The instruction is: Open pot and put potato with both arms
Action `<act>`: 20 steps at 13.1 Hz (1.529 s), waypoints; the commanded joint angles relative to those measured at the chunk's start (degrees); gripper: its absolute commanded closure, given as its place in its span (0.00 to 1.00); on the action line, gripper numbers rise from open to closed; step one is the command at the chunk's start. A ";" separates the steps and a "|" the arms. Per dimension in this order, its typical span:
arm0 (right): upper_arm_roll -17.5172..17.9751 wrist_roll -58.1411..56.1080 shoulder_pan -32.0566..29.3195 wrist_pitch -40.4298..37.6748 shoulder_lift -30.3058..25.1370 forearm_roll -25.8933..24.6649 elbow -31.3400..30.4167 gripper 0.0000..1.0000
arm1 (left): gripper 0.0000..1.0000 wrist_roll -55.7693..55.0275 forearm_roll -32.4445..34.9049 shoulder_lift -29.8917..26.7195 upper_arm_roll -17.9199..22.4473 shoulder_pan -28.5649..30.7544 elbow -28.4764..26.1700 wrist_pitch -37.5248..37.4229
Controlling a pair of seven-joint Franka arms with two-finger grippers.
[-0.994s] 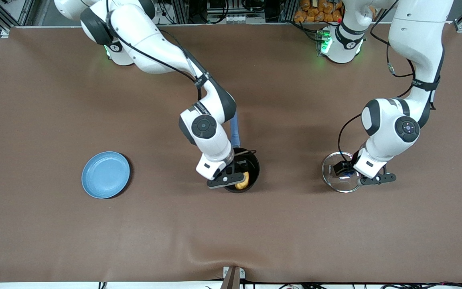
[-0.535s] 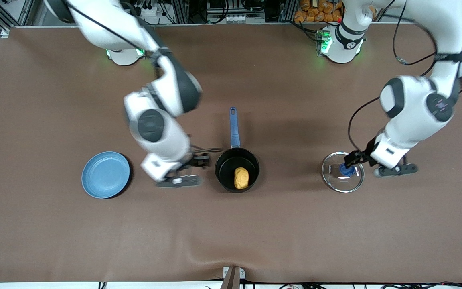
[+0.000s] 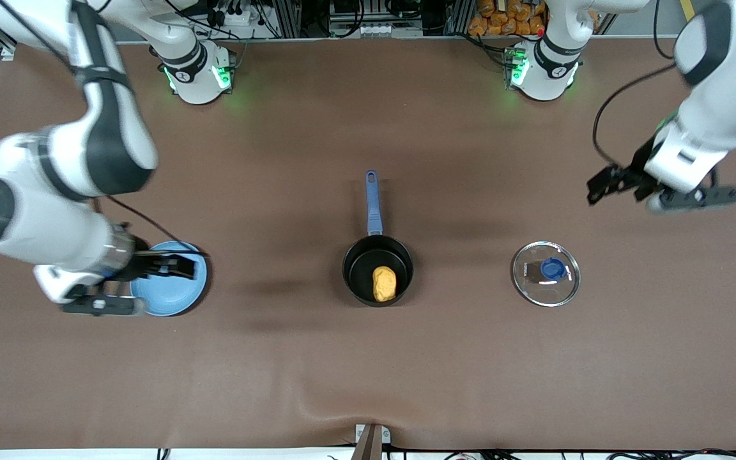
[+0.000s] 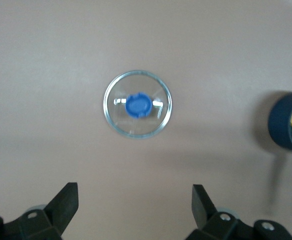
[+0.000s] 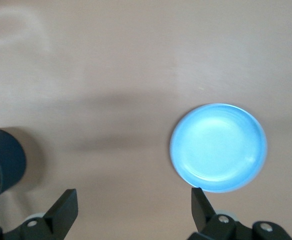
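The black pot (image 3: 356, 267) stands open mid-table, its blue handle (image 3: 372, 203) pointing toward the robots' bases. The yellow-orange potato (image 3: 384, 283) lies inside it. The glass lid (image 3: 537, 287) with its blue knob (image 3: 553, 268) lies flat on the table toward the left arm's end. My left gripper (image 3: 601, 183) is open and empty, raised over bare table near the lid. The left wrist view shows the lid (image 4: 137, 103) and the pot's edge (image 4: 285, 125). My right gripper (image 3: 179, 266) is open and empty, over the light-blue plate. My own left gripper (image 4: 134, 195) and right gripper (image 5: 133, 197) show as open in their wrist views.
The flat light-blue plate (image 3: 170, 291) lies toward the right arm's end of the table, and shows in the right wrist view (image 5: 218, 147) with the pot's side (image 5: 8, 160). Brown cloth covers the table.
The right gripper left the potato in the pot and swung up and away to over the plate. The left gripper rose away from the lid's knob.
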 commanded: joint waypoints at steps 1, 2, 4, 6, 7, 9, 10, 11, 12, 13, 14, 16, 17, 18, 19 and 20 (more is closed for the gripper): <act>1.26 -2.71 -4.51 -2.05 -5.03 -1.80 -4.51 0.00 | 0.00 -1.08 1.47 0.74 -0.60 0.31 9.19 -10.02; 1.35 -5.43 -5.65 -1.71 -7.48 -3.11 -6.70 0.00 | 0.00 -0.99 1.55 0.74 -0.43 0.48 11.65 -12.23; 1.26 -6.24 -7.94 -1.71 -12.14 -3.56 -10.48 0.00 | 0.00 -0.56 2.08 1.26 0.36 0.65 16.75 -15.92; 1.35 -8.95 -10.66 -1.79 -16.19 -4.71 -13.56 0.00 | 0.00 -0.29 4.54 2.58 0.89 0.57 21.32 -18.66; 1.26 -8.97 -10.76 -1.53 -19.34 -4.88 -16.27 0.00 | 0.00 -0.29 4.54 3.28 0.89 0.57 23.00 -19.36; 1.35 -8.97 -10.76 -0.22 -25.23 -6.55 -21.37 0.00 | 0.00 -0.29 4.54 3.64 0.98 0.57 23.63 -20.07; 1.35 -8.97 -10.76 -0.21 -26.91 -6.56 -22.27 0.00 | 0.00 -0.29 4.46 3.64 0.98 0.66 23.63 -20.07; 1.52 -8.88 -10.42 -0.82 -28.15 -6.64 -22.36 0.00 | 0.00 -0.38 4.72 3.64 1.15 0.57 23.63 -20.16; 1.70 -8.71 -10.24 -1.96 -29.38 -6.64 -22.28 0.00 | 0.00 -0.38 4.81 3.90 1.41 0.48 23.63 -20.16; 1.79 -8.79 -10.32 -3.19 -30.35 -6.82 -22.19 0.00 | 0.00 -0.12 5.07 3.64 1.33 0.57 23.20 -20.07; 1.79 -9.32 -10.32 -3.55 -31.14 -6.91 -22.19 0.00 | 0.00 -0.11 4.29 3.64 1.85 0.83 23.19 -20.07; 1.96 -9.41 -10.24 -4.43 -31.85 -8.56 -22.01 0.00 | 0.00 2.24 4.45 3.73 1.68 2.68 22.93 -20.07; 2.05 -9.32 -10.06 -4.43 -32.29 -8.84 -22.01 0.00 | 0.00 3.39 4.19 3.64 1.59 3.03 22.75 -20.07; 2.05 -9.32 -10.06 -4.52 -32.46 -8.84 -22.10 0.00 | 0.00 3.49 4.19 3.55 1.59 3.20 22.49 -20.07; 2.05 -9.32 -10.15 -5.04 -32.55 -8.84 -22.10 0.00 | 0.00 3.58 4.63 3.47 1.59 3.29 22.14 -20.07; 2.05 -9.32 -10.06 -5.05 -32.64 -8.93 -22.01 0.00 | 0.00 3.67 4.63 3.46 1.51 3.21 22.14 -20.07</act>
